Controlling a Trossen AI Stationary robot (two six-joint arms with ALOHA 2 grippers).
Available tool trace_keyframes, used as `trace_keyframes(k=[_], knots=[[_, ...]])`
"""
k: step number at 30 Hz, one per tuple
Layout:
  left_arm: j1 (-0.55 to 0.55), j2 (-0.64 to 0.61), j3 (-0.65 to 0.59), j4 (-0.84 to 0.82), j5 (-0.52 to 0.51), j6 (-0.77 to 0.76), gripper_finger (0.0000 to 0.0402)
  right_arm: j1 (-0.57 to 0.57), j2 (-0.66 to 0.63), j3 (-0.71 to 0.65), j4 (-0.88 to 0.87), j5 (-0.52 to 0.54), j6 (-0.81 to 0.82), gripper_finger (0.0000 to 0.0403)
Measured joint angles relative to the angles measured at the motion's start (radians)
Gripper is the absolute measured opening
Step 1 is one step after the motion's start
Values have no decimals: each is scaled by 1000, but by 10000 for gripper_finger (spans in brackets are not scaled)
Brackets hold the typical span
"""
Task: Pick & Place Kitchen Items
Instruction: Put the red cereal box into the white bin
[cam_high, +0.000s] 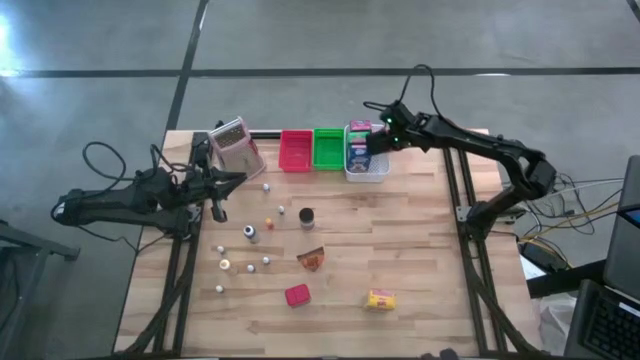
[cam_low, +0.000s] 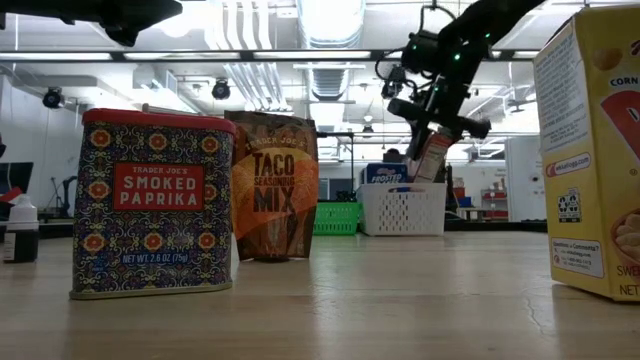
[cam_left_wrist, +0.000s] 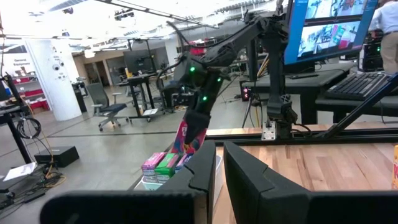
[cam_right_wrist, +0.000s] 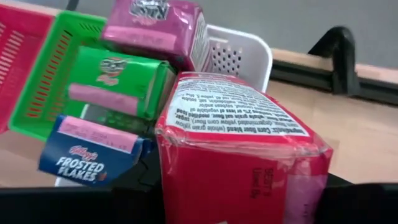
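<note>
My right gripper (cam_low: 436, 138) hangs over the white tray (cam_high: 370, 174) at the table's far edge, shut on a red packet (cam_right_wrist: 242, 155). In that tray lie a pink packet (cam_right_wrist: 155, 28), a green packet (cam_right_wrist: 118, 84) and a blue Frosted Flakes packet (cam_right_wrist: 93, 155). Other kitchen items rest on the table's middle: a dark jar (cam_high: 306, 217), an orange-brown wedge (cam_high: 311, 259), another red packet (cam_high: 297, 294), a yellow packet (cam_high: 380, 299) and tiny pale bottles (cam_high: 250, 232). My left gripper (cam_high: 218, 190) waits shut at the table's left, touching nothing. My right gripper holds the red packet by its upper end (cam_low: 434, 148), slanting down from above. The packet itself covers the fingers in the wrist view. It hangs tilted below the gripper, over the white tray's packets; I cannot tell whether its lower end (cam_left_wrist: 184, 144) touches them.
A green tray (cam_high: 327, 148) and a red tray (cam_high: 295, 150) stand left of the white one. A pink box (cam_high: 238, 148) stands at the far left. In the low view a paprika tin (cam_low: 155, 205), a taco mix pouch (cam_low: 275, 185) and a yellow box (cam_low: 595, 150) stand near.
</note>
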Motion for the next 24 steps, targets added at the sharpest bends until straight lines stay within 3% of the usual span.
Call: trace_keyframes(k=[8,18,24], knots=[[0,0,0,0,0,0,39,-36,111,73,-56,-53,8,181],[0,0,0,0,0,0,39,-84,196,164,-95,-134,42,156],[0,0,0,0,0,0,39,-93,242,190,-132,-148,42,168]])
